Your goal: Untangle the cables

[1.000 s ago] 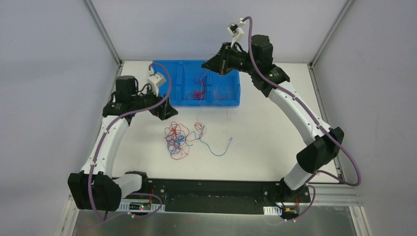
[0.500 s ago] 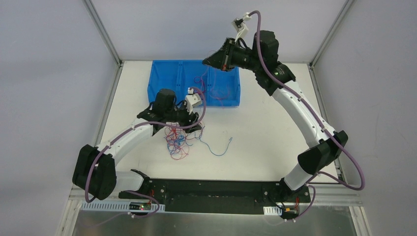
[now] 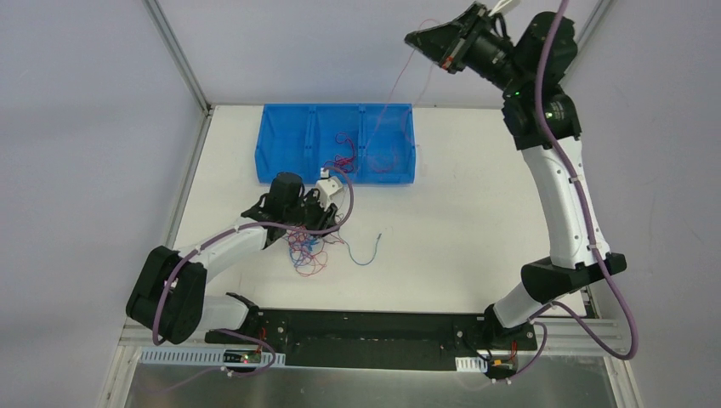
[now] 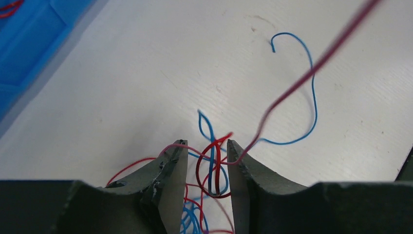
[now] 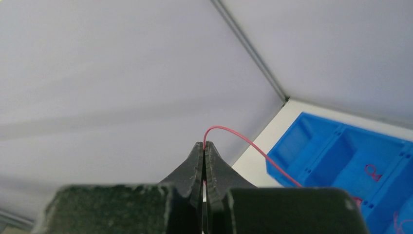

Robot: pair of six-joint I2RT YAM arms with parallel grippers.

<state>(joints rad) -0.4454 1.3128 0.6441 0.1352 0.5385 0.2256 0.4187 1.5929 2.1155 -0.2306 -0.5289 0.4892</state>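
Since a second ago your left arm has swung from beside the blue bin (image 3: 289,177) down onto the cables (image 3: 304,255), and your right arm has climbed from well above the bin to high above its back edge (taking one strand up with it). Your left fingers (image 4: 168,187) have narrowed and now stand partly open, low over the worktop (image 3: 476,212) in front of the bin. There is a clear gap between them, and a red loop and a blue strand of the tangle sit in it, the loop filling most of the width. More red and blue curls lie beneath the fingers, and a blurred dark red strand rises from beside them across the wrist view.

The tangle itself lies on the worktop in front of the bin's left half, partly covered by the left wrist. A blue cable (image 3: 367,252) trails out of it along the worktop in front of the bin's right half, with its free end curled and well apart from the bin.

Your right fingers (image 5: 195,168) are pressed fully together on a red cable (image 5: 253,146). It comes out at their tips, arcs over and runs down to the bin's right compartment. More red strands lie in the middle compartment (image 3: 343,155) and the right one.
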